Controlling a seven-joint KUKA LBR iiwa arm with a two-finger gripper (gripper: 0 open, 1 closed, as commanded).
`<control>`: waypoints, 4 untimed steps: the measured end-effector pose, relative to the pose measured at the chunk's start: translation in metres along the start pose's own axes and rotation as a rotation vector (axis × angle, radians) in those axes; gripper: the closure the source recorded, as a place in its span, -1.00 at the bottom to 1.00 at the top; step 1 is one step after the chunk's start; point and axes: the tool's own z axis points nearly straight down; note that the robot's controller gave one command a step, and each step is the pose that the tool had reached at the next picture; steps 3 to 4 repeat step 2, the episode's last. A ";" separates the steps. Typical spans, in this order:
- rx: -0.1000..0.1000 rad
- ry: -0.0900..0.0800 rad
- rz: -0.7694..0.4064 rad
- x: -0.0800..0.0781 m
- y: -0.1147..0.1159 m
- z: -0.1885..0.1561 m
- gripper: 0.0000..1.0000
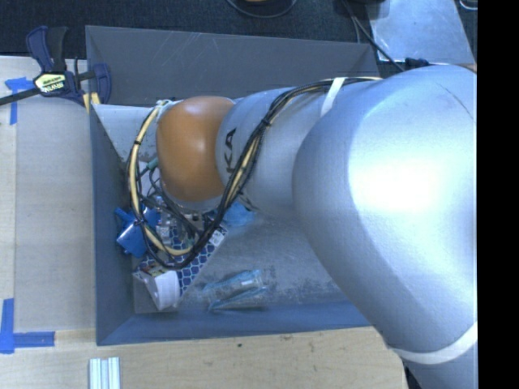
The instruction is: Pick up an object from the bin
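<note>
Grey metal bin (109, 298) with sloped walls, set against a dark mat (146, 2) beyond its far wall; the bin floor is scuffed and pale with dust on the near side. The large silver arm (381, 201) enters from the right and covers most of the bin's right half. At its wrist sits an orange-brown domed cover (191, 148), with yellow and black cables (146, 229) looping round and below it. The gripper (173, 220) hangs under that cover at the left end of the bin, screened by the cable loop; whether it is open or closed cannot be told, and nothing can be seen held in it. Directly around it lies a small heap. Blue plastic pieces (124, 230) lie just to its left by the left wall. A white cap-like cylinder (162, 288) sits in the near-left corner, touching a blue-and-white patterned pack (197, 263) whose print is too small to read. A blue scrap (240, 214) shows at the arm's edge. A clear plastic packet (236, 289) with a dark item inside lies apart on the near floor, label unreadable.
</note>
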 end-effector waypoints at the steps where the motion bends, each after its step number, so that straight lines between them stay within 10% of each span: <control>1: 0.000 0.000 0.001 0.000 0.000 0.000 1.00; 4: 0.000 -0.001 0.001 0.000 -0.001 -0.001 1.00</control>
